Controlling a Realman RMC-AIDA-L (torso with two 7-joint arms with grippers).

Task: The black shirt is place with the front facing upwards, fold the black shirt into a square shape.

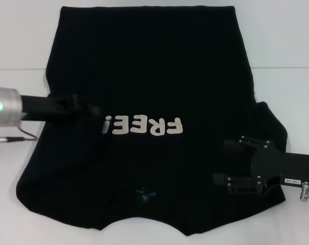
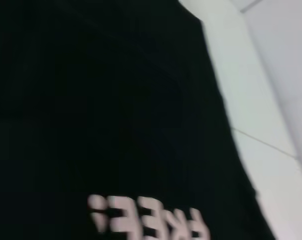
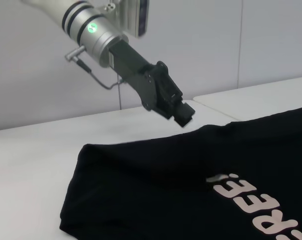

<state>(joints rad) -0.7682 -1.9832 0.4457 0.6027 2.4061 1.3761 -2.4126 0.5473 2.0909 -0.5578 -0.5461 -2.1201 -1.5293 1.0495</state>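
Observation:
The black shirt (image 1: 154,71) lies spread flat on the white table, its off-white "FREE!" print (image 1: 144,125) facing up and its blue neck label (image 1: 145,194) near the front edge. My left gripper (image 1: 89,108) reaches in from the left and hovers just above the shirt's left side. In the right wrist view this left gripper (image 3: 183,116) has its fingers together and holds no cloth. My right gripper (image 1: 223,162) stands open over the shirt's front right part, beside the right sleeve (image 1: 271,125). The left wrist view shows the shirt (image 2: 101,110) and part of the print (image 2: 146,222).
The white table (image 1: 287,87) shows bare on both sides of the shirt, with a seam line (image 1: 287,68) across it. A pale wall (image 3: 200,45) stands behind the table in the right wrist view.

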